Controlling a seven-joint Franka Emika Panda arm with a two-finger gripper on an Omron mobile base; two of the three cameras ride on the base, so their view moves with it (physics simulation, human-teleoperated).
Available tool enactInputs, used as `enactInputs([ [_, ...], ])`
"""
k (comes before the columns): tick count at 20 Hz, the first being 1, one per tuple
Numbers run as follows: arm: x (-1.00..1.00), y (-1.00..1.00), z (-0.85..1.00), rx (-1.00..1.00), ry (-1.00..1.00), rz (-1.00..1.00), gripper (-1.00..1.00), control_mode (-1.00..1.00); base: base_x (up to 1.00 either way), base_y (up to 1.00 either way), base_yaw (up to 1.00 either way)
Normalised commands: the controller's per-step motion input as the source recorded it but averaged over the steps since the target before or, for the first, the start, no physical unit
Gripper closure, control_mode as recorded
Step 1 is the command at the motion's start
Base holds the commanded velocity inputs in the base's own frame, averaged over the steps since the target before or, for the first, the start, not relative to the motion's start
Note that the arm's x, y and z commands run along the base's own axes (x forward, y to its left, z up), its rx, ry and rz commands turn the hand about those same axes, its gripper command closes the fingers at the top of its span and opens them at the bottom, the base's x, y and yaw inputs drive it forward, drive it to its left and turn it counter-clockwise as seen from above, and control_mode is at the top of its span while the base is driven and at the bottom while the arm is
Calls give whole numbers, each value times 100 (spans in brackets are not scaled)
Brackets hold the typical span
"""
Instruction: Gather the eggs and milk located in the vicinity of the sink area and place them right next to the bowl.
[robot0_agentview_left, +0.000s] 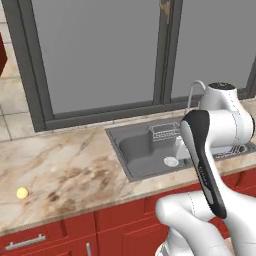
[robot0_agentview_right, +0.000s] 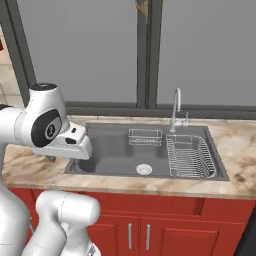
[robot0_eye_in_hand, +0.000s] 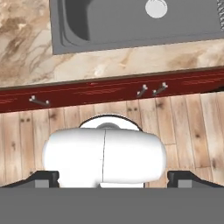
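Egg: one small yellow egg (robot0_agentview_left: 22, 193) lies on the marble counter (robot0_agentview_left: 75, 165), well to the left of the sink (robot0_agentview_left: 145, 150) and near the counter's front edge. We see no second egg, carton or bowl from here.
Handling: we judge it light, round and fragile, apt to roll on the smooth stone. We would close on it across its middle from above, gently.
Gripper: the finger tips (robot0_eye_in_hand: 43, 177) sit wide apart at the two bottom corners of the hand view, with nothing between them. The hand looks down at the wooden floor (robot0_eye_in_hand: 188, 127) and red cabinet fronts (robot0_eye_in_hand: 109, 94).
Sink: dark basin with a round drain (robot0_agentview_right: 144, 169), a wire rack (robot0_agentview_right: 189, 156) on its right side and a chrome faucet (robot0_agentview_right: 176, 107) behind.
Surface: polished beige-brown marble, flat and hard.
Room: large grey window panes (robot0_agentview_left: 100, 50) behind the counter, tiled wall at far left.
Progress: we judge that nothing has been gathered so far.
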Motion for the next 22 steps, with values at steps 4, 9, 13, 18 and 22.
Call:
enactInputs([
  [4, 0, 0, 0, 0, 0, 0, -100, 100, -10, 100, 14],
  [9, 0, 0, 0, 0, 0, 0, -100, 100, 29, 100, 3],
  [13, 0, 0, 0, 0, 0, 0, -100, 100, 46, 50, -10],
  [18, 0, 9, 0, 0, 0, 0, -100, -100, 2, 6, -2],
  [22, 46, 94, -4, -7, 0, 10, -100, -100, 0, 0, 0],
])
